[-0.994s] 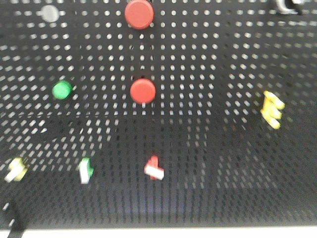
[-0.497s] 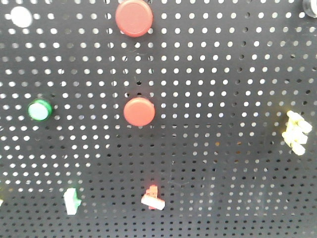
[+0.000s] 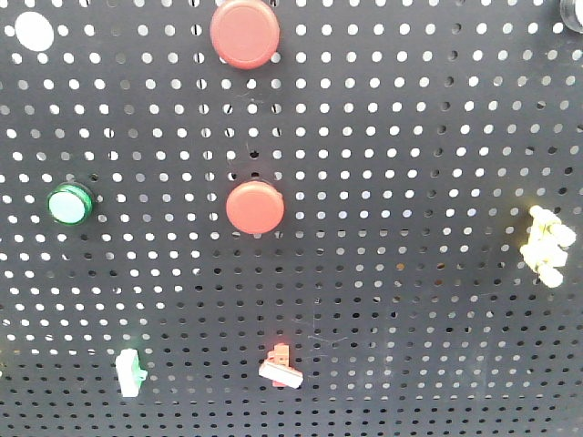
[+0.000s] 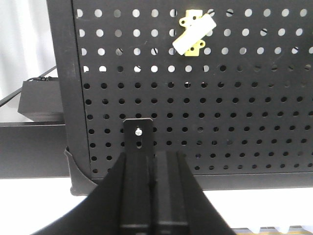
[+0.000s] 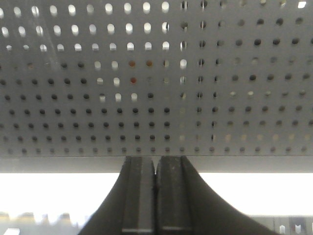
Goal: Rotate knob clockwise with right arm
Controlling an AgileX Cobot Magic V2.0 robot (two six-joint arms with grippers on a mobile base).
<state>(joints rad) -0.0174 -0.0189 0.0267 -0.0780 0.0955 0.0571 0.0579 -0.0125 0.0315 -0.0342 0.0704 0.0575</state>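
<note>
PEGBOARD TEST: the robot faces the black pegboard (image 3: 410, 137) with both claws clenched on nothing. Left to right across the panel are a white cap (image 3: 35, 30), a green button (image 3: 69, 204), a green-and-white toggle (image 3: 130, 373), an upper red button (image 3: 244, 33) above a lower red button (image 3: 255, 207), a red-and-white toggle (image 3: 281, 368) and a yellow switch (image 3: 547, 244). Cut off by the top right corner is a dark round piece (image 3: 574, 13), most likely the knob.

The left claw (image 4: 152, 161) sits low by the panel's foot over the white table (image 4: 29, 196), beneath a yellow-and-white toggle (image 4: 193, 28). The right claw (image 5: 156, 164) points at bare perforations near the lower edge, with no knob in its view.

Done well, the right arm would likely climb up and to the right and part its jaws. It would then centre squarely around the knob and grip firmly before rolling the wrist clockwise, without dragging off-axis.
</note>
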